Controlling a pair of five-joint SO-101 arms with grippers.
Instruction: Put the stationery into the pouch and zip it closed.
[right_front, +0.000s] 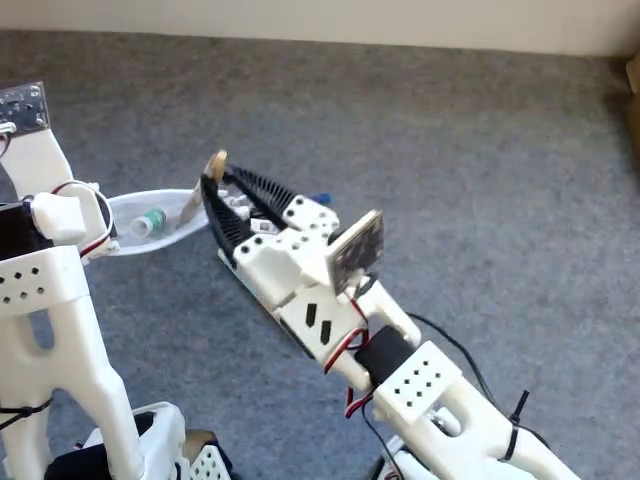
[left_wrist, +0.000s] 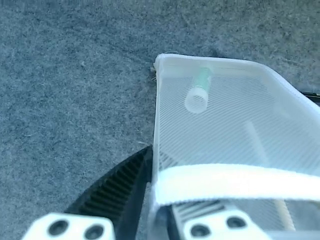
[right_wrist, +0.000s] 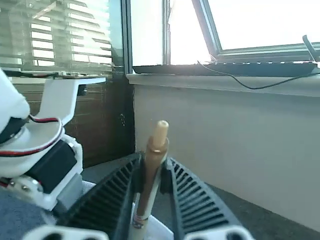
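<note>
High view: the right end effector (right_front: 214, 182) is clenched tight on a pen (right_front: 215, 160). The clear pouch (right_front: 170, 215) is at its 9 o'clock, with a green tube (right_front: 150, 221) inside.

Left wrist view: the left end effector (left_wrist: 156, 167) pinches the pouch's edge.

Right wrist view: the pen's tan tip points up.

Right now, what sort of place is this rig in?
Likely an office or lab room: grey carpet-like surface, a window with slatted blinds beside it, and what looks like a keyboard with its cable on the sill.
</note>
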